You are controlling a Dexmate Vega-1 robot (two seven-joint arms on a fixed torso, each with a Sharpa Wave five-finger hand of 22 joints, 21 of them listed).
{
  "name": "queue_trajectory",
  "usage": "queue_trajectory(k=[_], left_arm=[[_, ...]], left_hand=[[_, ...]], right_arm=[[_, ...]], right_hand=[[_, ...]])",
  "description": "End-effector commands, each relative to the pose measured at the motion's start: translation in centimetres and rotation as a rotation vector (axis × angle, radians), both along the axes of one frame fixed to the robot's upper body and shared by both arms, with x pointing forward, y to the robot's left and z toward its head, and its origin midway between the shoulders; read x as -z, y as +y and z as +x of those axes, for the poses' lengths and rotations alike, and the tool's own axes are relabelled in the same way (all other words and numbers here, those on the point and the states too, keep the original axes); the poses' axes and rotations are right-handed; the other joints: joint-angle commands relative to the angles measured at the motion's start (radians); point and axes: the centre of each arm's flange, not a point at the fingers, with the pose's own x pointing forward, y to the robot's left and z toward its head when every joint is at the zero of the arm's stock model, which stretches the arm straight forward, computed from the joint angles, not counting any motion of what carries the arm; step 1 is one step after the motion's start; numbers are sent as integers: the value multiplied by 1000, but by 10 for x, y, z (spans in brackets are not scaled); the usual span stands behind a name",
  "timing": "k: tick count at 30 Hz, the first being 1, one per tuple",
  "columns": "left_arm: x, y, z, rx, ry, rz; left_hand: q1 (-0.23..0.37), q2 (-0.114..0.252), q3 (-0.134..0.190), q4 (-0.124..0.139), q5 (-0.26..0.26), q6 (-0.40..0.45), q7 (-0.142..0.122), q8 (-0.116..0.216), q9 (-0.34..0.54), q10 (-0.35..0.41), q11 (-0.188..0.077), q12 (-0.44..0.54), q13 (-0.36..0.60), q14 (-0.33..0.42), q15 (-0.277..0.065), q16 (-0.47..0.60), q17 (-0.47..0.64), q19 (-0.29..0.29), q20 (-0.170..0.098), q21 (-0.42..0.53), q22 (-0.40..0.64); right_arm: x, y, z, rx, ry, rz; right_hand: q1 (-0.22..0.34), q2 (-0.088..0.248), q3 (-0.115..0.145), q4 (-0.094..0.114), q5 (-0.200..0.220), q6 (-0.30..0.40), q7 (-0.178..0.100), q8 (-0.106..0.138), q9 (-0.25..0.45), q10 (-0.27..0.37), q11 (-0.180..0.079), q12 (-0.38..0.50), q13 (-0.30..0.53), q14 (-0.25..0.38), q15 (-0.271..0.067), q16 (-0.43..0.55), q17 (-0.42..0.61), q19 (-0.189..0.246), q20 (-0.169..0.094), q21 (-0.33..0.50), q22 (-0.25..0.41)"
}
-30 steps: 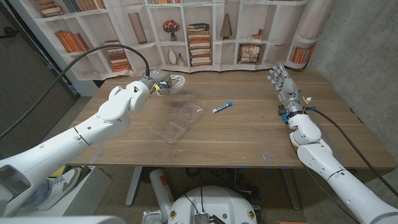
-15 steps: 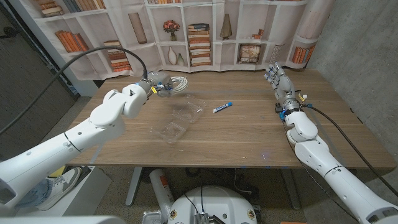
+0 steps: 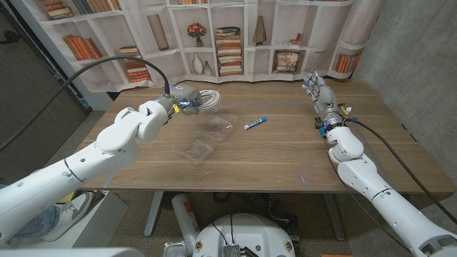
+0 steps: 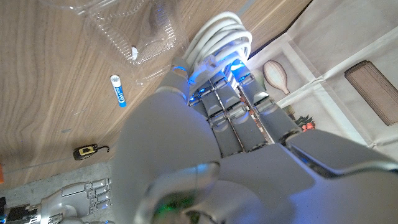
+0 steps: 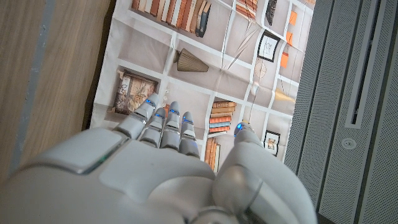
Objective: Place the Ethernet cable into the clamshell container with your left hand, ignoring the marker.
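The white Ethernet cable [image 3: 208, 95] is held coiled above the table, left of centre. My left hand [image 3: 183, 102] holds it from the left. In the left wrist view the fingers [image 4: 239, 64] are closed on the coil [image 4: 219, 31]. The clear clamshell container [image 3: 210, 135] lies open in the middle of the table, in front of the cable, and nothing is inside it [image 4: 134, 31]. A blue-and-white marker [image 3: 255, 123] lies to its right. My right hand [image 3: 319, 92] stands at the far right, fingers apart and holding nothing.
The wooden table [image 3: 285, 157] ends close behind the cable, against a bookshelf-printed backdrop [image 3: 228, 43]. A grey wall [image 3: 421, 64] stands to the right. The left arm's black cable [image 3: 114, 64] arcs over the far left corner.
My left arm has swung so that the hand sits slightly further right. The right hand has tilted a little. The cable has moved with the left hand; the container and marker have not moved.
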Motion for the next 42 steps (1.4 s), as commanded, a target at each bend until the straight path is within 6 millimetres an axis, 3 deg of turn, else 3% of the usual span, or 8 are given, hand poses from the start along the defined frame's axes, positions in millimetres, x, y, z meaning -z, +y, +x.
queue_trajectory(k=[1, 19, 42], left_arm=[[10, -6, -14, 37, -2, 8], [24, -25, -14, 104, 10, 21], [39, -41, 11, 179, 58, -24]], left_hand=[[22, 23, 16, 13, 2, 162, -68, 3, 3, 42, -41, 6, 2, 1, -70, 4, 2, -4, -90, -1, 5], [21, 21, 16, 15, 2, 160, -68, 1, 4, 40, -40, 4, 2, -3, -70, 2, 2, -10, -88, -3, 6], [19, 20, 17, 17, 2, 154, -71, -3, 4, 37, -40, 3, 3, -9, -69, 1, 2, -16, -84, -5, 6]], right_arm=[[-2, 5, 3, -11, 5, -11], [0, 3, 4, -15, 11, -15], [3, -2, 8, -12, 22, -12]], right_hand=[[-5, -1, 0, -2, 6, 9, -1, -2, 4, 2, 1, -3, 3, 7, 3, 0, 2, 7, -9, 4, 3], [-6, 0, -1, -4, 5, 8, -1, -2, 4, 3, 2, -3, 3, 7, 2, 0, 2, 7, -9, 4, 3], [-7, 1, -2, -6, 5, 8, -1, -3, 4, 5, 2, -4, 3, 6, 2, 0, 2, 7, -9, 4, 3]])
